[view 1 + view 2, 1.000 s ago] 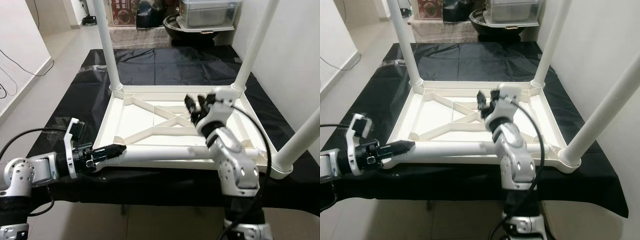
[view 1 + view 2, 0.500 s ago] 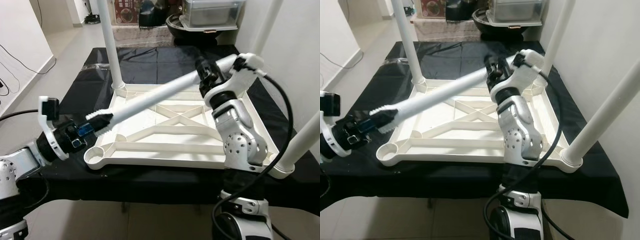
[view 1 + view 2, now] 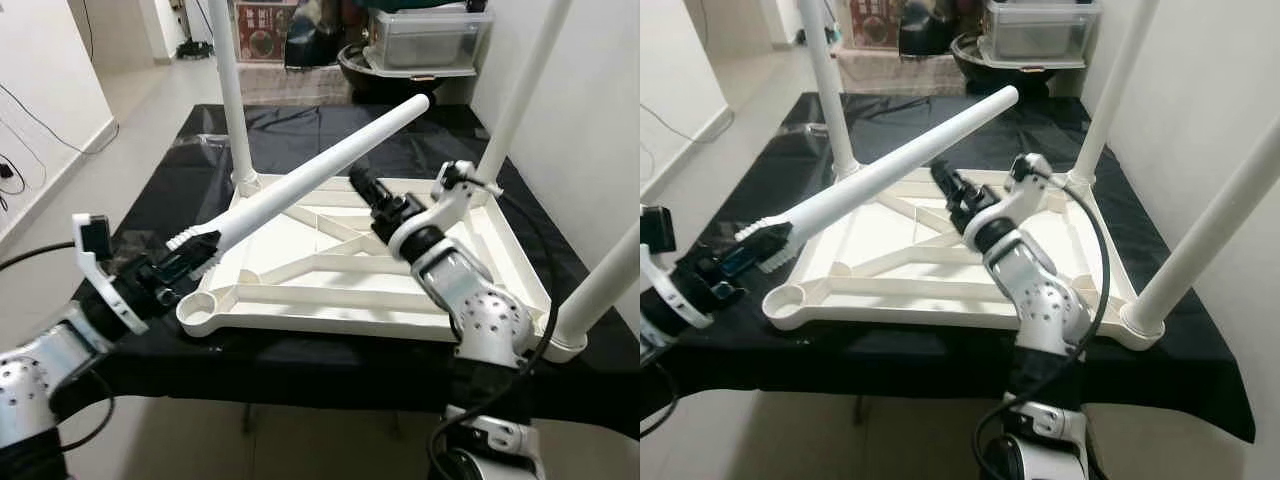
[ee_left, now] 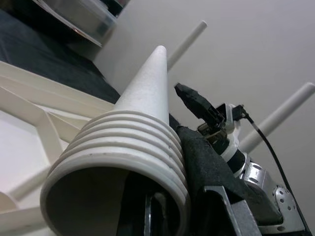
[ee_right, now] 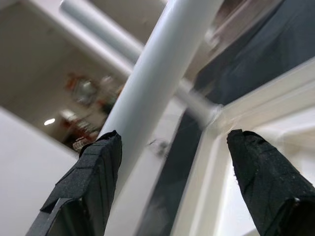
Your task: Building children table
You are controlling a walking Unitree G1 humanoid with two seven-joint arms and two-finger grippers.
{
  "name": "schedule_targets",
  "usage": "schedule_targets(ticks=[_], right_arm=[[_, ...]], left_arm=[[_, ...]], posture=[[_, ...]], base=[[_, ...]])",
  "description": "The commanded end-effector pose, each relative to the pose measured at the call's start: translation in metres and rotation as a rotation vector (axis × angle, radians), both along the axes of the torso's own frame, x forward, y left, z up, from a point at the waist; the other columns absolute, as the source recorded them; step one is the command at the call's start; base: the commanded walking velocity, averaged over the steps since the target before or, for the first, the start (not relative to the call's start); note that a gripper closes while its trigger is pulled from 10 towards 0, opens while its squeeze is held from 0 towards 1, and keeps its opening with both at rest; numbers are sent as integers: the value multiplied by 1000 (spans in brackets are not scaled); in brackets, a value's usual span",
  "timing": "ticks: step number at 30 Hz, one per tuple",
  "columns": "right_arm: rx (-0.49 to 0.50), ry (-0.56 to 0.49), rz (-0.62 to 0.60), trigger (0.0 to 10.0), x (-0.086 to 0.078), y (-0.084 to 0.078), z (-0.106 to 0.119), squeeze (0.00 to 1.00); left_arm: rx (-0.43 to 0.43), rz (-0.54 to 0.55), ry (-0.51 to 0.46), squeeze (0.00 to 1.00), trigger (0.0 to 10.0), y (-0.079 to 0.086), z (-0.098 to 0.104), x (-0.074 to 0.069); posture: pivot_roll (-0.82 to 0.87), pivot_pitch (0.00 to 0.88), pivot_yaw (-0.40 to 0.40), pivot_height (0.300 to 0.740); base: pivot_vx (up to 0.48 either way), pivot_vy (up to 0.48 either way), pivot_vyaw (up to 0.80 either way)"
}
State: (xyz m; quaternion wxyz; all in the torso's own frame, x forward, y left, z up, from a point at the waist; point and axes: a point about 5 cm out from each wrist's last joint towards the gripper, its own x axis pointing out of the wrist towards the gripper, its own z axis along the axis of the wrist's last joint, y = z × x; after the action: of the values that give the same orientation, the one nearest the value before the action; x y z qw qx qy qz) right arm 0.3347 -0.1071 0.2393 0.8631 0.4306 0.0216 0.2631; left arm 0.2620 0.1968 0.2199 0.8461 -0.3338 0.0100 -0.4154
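Observation:
The white children's table [image 3: 300,262] lies upside down on a black cloth. Three legs stand in its corners: back left [image 3: 231,90], back right [image 3: 520,95] and front right [image 3: 600,285]. The front-left socket [image 3: 200,305] is empty. My left gripper [image 3: 190,262] is shut on the ribbed end [image 4: 123,147] of a loose white leg [image 3: 310,175], which slants up to the right over the table. My right gripper [image 3: 362,183] hangs open just under the leg's middle, apart from it. Both its fingers [image 5: 93,182] stand wide, with the leg [image 5: 162,83] running past them.
The black cloth [image 3: 180,190] covers a low platform with edges at the front and left. A clear storage bin [image 3: 425,35] and a dark pot [image 3: 360,60] stand behind it. A white wall [image 3: 590,120] runs close on the right. Open floor [image 3: 120,110] with cables lies to the left.
The loose leg has risen from along the table's front edge to a steep slant. My right gripper, which was on it, has let go and is now below it.

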Motion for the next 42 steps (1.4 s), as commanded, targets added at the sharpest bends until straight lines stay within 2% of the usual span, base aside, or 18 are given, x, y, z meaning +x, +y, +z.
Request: schedule_targets(ticks=[1, 5, 10, 17, 31, 32, 33, 34, 42], right_arm=[[72, 33, 48, 10000, -5, 12, -9, 0], [122, 32, 89, 10000, -6, 13, -7, 0], [135, 29, 157, 10000, -8, 16, -4, 0], [176, 102, 246, 10000, -13, 28, -11, 0], [232, 129, 289, 10000, -12, 29, -10, 0], [237, 125, 299, 8039, -13, 30, -9, 0], [237, 125, 299, 8039, -13, 30, -9, 0], [242, 121, 309, 0, -15, 30, -8, 0], [253, 121, 333, 0, -17, 32, -6, 0]], left_arm=[[4, -7, -11, 0, 10000, -4, 1, -2], [-11, -66, 5, 0, 10000, -20, -6, -12], [-25, -93, 16, 0, 10000, -28, -10, -17], [-45, -141, 33, 0, 10000, -43, -14, -25], [-44, -195, 45, 0, 10000, -53, -18, -35], [-45, -197, 46, 0, 10000, -54, -18, -35], [-45, -197, 46, 0, 10000, -54, -18, -35], [-44, -198, 49, 0, 10000, -54, -18, -35], [-37, -191, 57, 0, 10000, -51, -19, -36]], posture=[[104, 49, -29, 740], [103, 52, -35, 740], [98, 55, -38, 740], [92, 60, -38, 740], [92, 63, -41, 740], [90, 63, -39, 740], [90, 63, -39, 740], [89, 63, -41, 740], [85, 66, -39, 740]], base=[[0, 0, 0], [0, 0, 0], [0, 0, 0], [0, 0, 0], [0, 0, 0], [0, 0, 0], [0, 0, 0], [0, 0, 0], [0, 0, 0]])
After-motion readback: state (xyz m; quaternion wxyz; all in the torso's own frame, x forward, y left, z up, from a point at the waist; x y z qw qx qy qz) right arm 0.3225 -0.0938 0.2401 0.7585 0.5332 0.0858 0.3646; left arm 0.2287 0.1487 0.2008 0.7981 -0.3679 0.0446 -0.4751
